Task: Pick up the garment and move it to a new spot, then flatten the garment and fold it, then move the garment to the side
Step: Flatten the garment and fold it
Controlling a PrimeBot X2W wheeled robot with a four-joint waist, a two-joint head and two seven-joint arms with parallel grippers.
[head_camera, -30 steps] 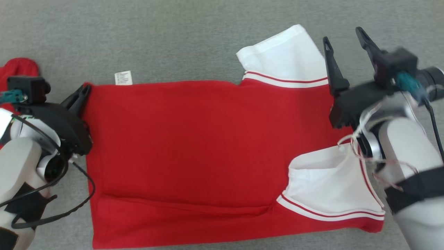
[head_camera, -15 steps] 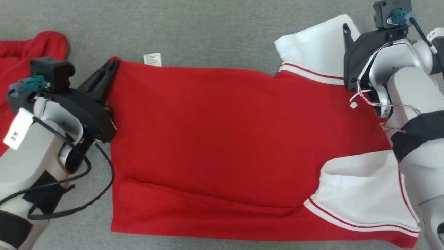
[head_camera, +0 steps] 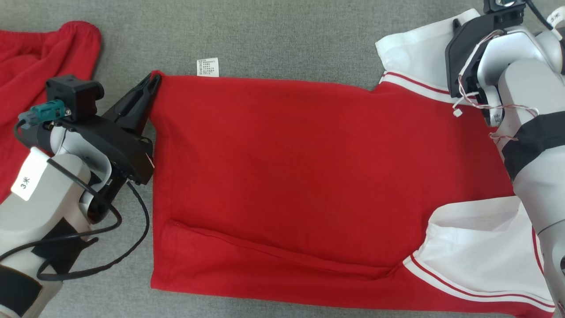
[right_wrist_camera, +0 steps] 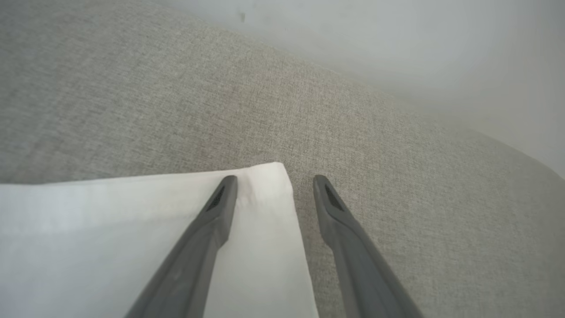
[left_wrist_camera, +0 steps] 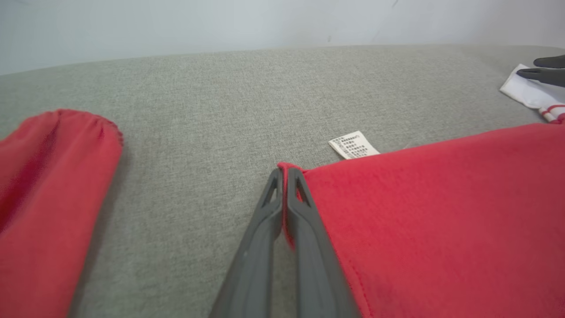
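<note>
Most likely a robot test room or lab rather than a home; the work surface (head_camera: 282, 35) is a broad flat top covered in plain grey woven cloth (a padded table or a cushion, hard to tell which); behind it stands a bare pale wall (left_wrist_camera: 176, 26); the right arm (head_camera: 529, 79) carries loose wires (head_camera: 461, 95) and black tape (head_camera: 534, 141), the left arm (head_camera: 26, 216) a paper tag (head_camera: 27, 181); a red shirt (head_camera: 287, 168) lies spread out, with a second red garment (head_camera: 26, 66) beside it

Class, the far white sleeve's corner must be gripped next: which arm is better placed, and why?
Right. The right fingers stand open astride a corner of the white sleeve; the left fingers are shut on the red shirt.
</note>
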